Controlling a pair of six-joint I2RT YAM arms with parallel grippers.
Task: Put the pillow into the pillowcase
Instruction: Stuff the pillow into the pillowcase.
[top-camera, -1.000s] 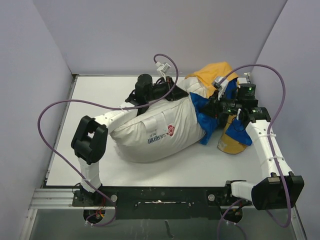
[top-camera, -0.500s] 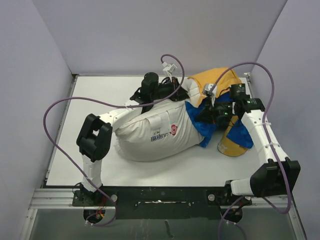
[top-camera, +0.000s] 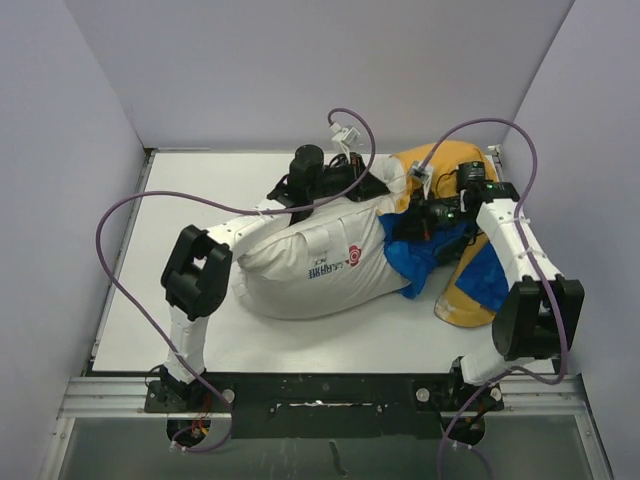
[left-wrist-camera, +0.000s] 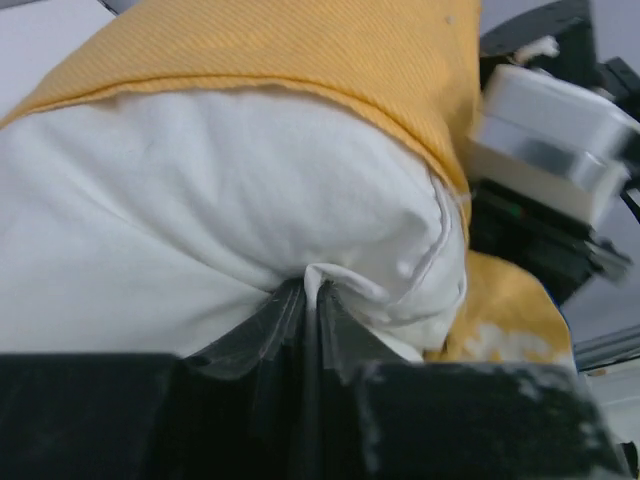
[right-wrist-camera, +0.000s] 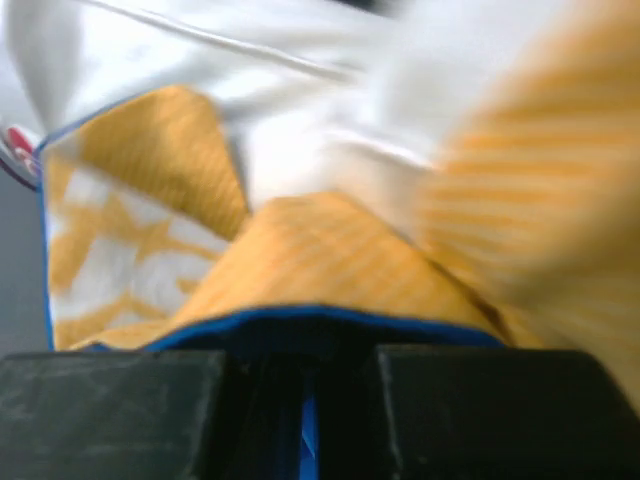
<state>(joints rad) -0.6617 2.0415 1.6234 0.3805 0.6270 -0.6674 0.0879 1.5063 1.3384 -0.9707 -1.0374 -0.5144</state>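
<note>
— Where's the pillow (top-camera: 320, 265)?
— On the surface (top-camera: 200, 190), with its far right end under the pillowcase (top-camera: 428, 258), right at both sets of jaws.
— Any writing?
— A round red logo (top-camera: 352, 254) with grey lettering, too small to read.
— The jaws?
— Left jaws are pinched tight on a fold of the pillow. Right jaws are clamped on the pillowcase's blue hem.

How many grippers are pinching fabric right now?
2. The left gripper pinches a fold of the pillow at its far end; the right gripper pinches the pillowcase hem nearby.
</note>
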